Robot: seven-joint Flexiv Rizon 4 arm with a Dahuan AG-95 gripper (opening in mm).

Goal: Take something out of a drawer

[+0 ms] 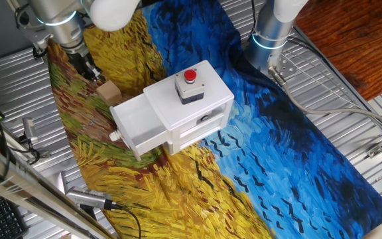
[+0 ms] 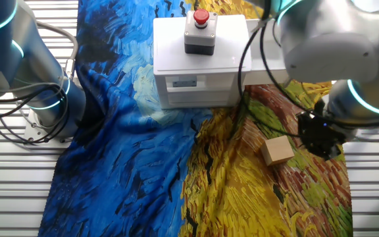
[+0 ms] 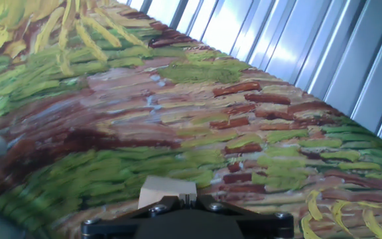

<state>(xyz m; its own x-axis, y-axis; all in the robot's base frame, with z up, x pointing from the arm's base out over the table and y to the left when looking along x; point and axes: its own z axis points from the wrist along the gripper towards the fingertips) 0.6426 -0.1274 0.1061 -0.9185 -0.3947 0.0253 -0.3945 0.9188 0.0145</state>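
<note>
Wooden block point(image 1: 109, 92) lies on cloth point(image 1: 178, 192); tilted fingers point(image 1: 93, 70) hover beside.

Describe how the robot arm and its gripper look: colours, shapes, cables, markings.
The arm is built of rounded, glossy silver-grey segments, with glowing cyan rings at the joints and a white rounded joint cover in one fixed view. A black cable loops along it. The gripper is black and blocky with narrow dark fingers; the hand view shows its black body with small screws.

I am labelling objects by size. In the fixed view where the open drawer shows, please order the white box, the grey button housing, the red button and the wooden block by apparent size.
1. white box
2. grey button housing and wooden block: they look alike, so not ranked.
3. red button
</note>
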